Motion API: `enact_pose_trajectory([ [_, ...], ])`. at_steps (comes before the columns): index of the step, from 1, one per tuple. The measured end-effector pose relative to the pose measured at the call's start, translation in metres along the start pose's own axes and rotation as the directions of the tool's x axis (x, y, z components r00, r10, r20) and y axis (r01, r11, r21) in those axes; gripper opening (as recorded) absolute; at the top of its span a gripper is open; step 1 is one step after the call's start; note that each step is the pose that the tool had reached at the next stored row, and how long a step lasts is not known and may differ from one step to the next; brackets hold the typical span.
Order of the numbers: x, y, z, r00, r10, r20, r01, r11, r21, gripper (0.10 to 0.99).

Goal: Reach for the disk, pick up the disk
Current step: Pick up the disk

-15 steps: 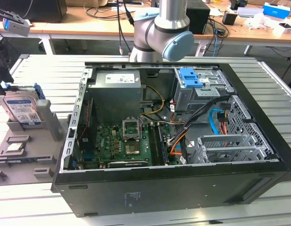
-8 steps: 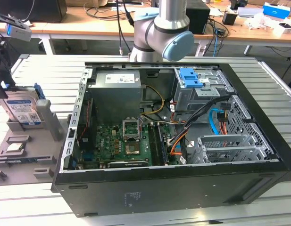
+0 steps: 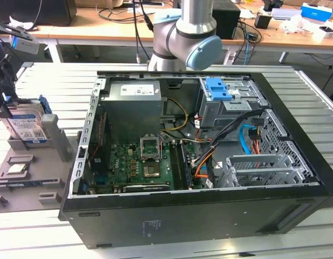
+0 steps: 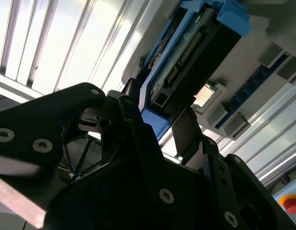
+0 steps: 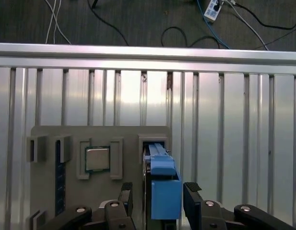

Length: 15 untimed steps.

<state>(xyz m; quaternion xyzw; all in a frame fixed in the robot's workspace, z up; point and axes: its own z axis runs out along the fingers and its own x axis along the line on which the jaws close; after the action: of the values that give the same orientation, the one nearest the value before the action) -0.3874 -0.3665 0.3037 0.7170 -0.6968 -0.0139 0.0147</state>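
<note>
A slatted metal table [image 3: 58,81] holds an open black computer case [image 3: 209,216], seen in the exterior view, with the grey robot arm [image 3: 182,32] rising behind it. At the exterior view's left, beside the case, lies a grey holder tray [image 3: 39,178]. The disk [image 3: 27,127], a silver hard drive with a white-and-blue label and blue side rails, stands on edge in a slot of this tray. The black gripper [image 3: 3,105] hangs over the disk's outer end. In the first wrist view the camera looks straight down on the tray [image 5: 128,139]: the disk [image 5: 162,191] appears edge-on, its blue rail uppermost, and the gripper [image 5: 159,196] straddles it, with 2 dark fingers [image 5: 192,196], 1 on each side. The jaws are spread apart and a narrow gap shows between at least 1 finger and the disk, so nothing is gripped. A small square silver chip [image 5: 97,159] sits in its own recess near the disk's slot.
</note>
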Motion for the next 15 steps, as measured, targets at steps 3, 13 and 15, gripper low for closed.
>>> enact_pose_trajectory([
  [3, 0.0, -0.0002, 0.0061, 1.0, -0.003, -0.0001, 0.003, 1.0, 0.0, 0.545],
  [13, 0.0, -0.0006, 0.015, 1.0, -0.007, -0.0004, 0.007, 1.0, 0.0, 0.545],
  [15, 0.0, -0.0006, 0.0151, 1.0, -0.007, -0.0003, 0.007, 1.0, 0.0, 0.545],
])
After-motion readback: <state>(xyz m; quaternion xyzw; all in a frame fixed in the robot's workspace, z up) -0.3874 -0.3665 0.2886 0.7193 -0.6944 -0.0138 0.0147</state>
